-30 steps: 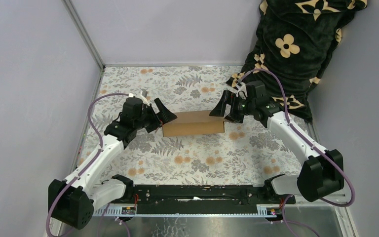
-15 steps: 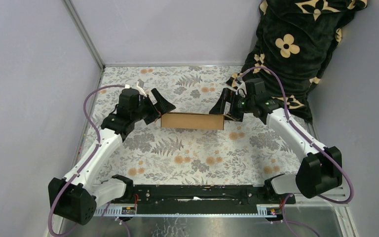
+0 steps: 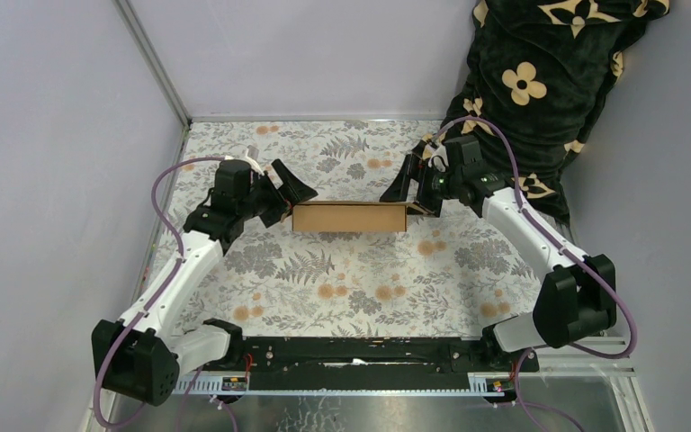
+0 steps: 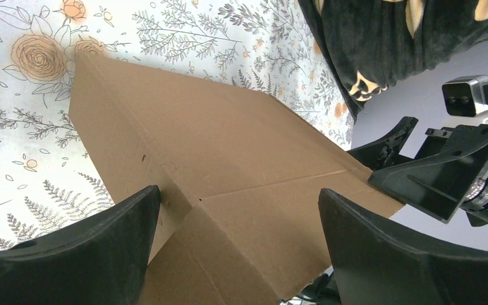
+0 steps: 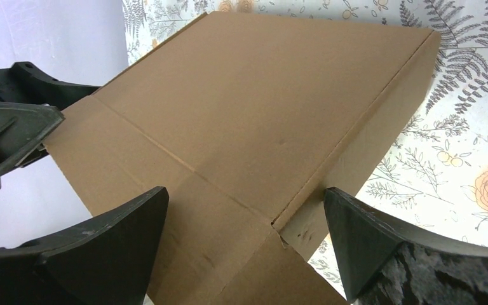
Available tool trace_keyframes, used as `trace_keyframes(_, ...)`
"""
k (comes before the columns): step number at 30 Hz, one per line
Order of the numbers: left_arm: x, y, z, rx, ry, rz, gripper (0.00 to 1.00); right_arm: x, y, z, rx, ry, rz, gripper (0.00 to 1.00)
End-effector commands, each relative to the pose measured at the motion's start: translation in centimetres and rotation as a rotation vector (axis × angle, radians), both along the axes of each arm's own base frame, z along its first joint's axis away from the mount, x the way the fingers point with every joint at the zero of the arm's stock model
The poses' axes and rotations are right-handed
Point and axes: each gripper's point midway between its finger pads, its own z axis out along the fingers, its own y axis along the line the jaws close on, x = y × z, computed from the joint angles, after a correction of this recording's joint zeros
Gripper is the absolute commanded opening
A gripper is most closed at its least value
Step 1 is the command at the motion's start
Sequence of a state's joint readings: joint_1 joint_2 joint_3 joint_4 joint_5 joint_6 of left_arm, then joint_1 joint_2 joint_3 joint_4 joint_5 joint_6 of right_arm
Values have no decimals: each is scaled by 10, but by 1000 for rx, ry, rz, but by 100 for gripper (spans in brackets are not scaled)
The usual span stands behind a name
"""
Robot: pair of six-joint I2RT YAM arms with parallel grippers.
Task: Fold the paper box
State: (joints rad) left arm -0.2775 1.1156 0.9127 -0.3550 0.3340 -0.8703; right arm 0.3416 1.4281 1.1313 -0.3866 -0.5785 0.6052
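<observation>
Floral tablecloth (image 3: 342, 288) is bearing the paper box (image 3: 349, 217), now tipped more upright than before. Your left gripper (image 3: 288, 193) and right gripper (image 3: 411, 187) are flanking its ends, both spread wide; folding is likely finishing.

Overhead wide; wrist cameras close, opposed, sharing paper box (image 4: 229, 159).

Table surface: white cloth printed with grey fern leaves and orange blossoms (image 3: 360, 288), lying flat. Far right corner: black plush fabric with cream flower and star motifs (image 3: 540, 81), heaped against the wall, its lower edge resting on the cloth. Pale lilac panel walls (image 3: 324, 54) on three sides. Silver metal strut (image 3: 151, 63) slants up at the far left corner. Brushed metal sheet (image 3: 369, 414) along the near edge.
</observation>
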Motion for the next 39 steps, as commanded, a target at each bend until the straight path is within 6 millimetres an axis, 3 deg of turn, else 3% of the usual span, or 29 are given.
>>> trace_keyframes(1, -10, -31, 26, -163, 11, -134, 98, -7, 31, 51, 180, -21, 134, 100)
trace_keyframes(15, 1, -24, 10, -223, 112, -131, 98, 11, 35, 48, 226, 83, 156, 100)
trace_keyframes(21, 6, -24, 26, -238, 96, -139, 98, 16, 34, 61, 232, 73, 152, 100)
trace_keyframes(32, 7, -21, 55, -246, 97, -117, 98, 6, 32, 69, 251, 100, 138, 100)
trace_keyframes(39, 2, -21, 46, -257, 143, -100, 98, 0, 32, 67, 276, 136, 126, 99)
